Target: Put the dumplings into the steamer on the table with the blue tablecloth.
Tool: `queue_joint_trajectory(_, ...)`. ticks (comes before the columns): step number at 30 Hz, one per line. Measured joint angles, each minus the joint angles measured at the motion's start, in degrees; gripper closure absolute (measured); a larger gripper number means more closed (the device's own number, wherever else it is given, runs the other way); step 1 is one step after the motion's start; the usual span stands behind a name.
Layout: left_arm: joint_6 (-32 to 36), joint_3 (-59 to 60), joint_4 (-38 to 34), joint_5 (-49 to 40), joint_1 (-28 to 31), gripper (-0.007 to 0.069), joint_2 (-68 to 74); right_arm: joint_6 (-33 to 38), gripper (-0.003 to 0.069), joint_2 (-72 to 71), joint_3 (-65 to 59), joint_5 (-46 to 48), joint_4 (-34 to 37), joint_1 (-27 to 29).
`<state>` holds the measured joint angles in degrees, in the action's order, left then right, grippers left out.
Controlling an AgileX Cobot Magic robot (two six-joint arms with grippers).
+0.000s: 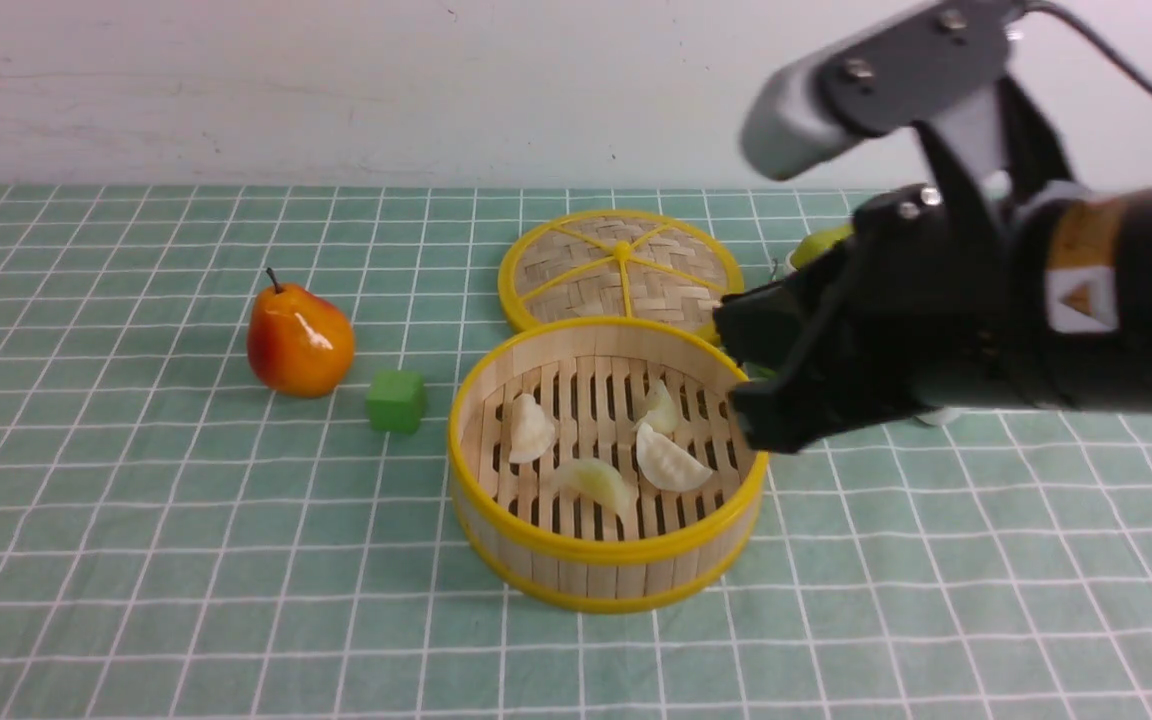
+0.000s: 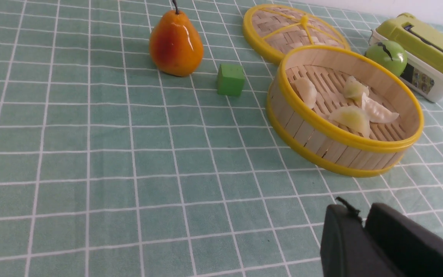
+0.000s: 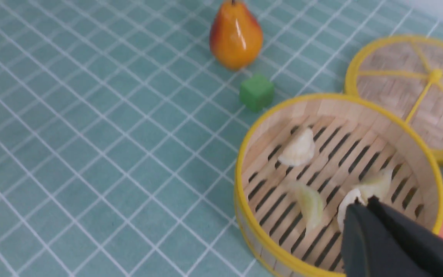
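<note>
Far left, on teal tablecloth w/ white grid: orange-red pear, upright, stem up. Just R of it, not touching: green cube. Centre: bamboo steamer, yellow rims top & bottom, uncovered. Inside, on slatted floor, all four dumplings: one toward L wall, one near front, two touching toward R. Directly behind steamer, flat on cloth: woven lid w/ yellow rim & spokes. Over R side of steamer: right gripper, black, fingers pressed together, pinching nothing; blocks front-view sight of R rim & cloth beyond. On arm behind it: orange-and-white label w/ orange triangle mark, no legible text. Mostly hidden by arm in front view, clear in left wrist view: green apple, just beside white box w/ lime-green lid; printed sticker on box side, too small to read. Out of front view: left gripper, well above bare cloth, well apart from steamer, fingers drawn together w/ only a thin seam, nothing between.
</note>
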<state>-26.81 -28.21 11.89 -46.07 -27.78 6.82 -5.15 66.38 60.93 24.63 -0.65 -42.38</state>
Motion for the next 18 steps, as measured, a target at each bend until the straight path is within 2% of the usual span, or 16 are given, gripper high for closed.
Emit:
queue_joint_trajectory(4,-0.11,0.00,0.08,0.00,0.00,0.0540,0.00,-0.05,0.0679,-8.86,-7.38,-6.24,0.00,0.00)
queue_joint_trajectory(9,-0.11,0.00,0.08,0.00,0.00,0.0533,0.00,-0.05,0.0678,-16.06,-12.83,-9.72,-1.11,0.00)
queue_joint_trajectory(18,-0.11,0.00,0.10,-0.12,0.00,0.0531,0.00,-0.05,0.0673,-17.61,-13.99,-10.29,-1.39,0.00)
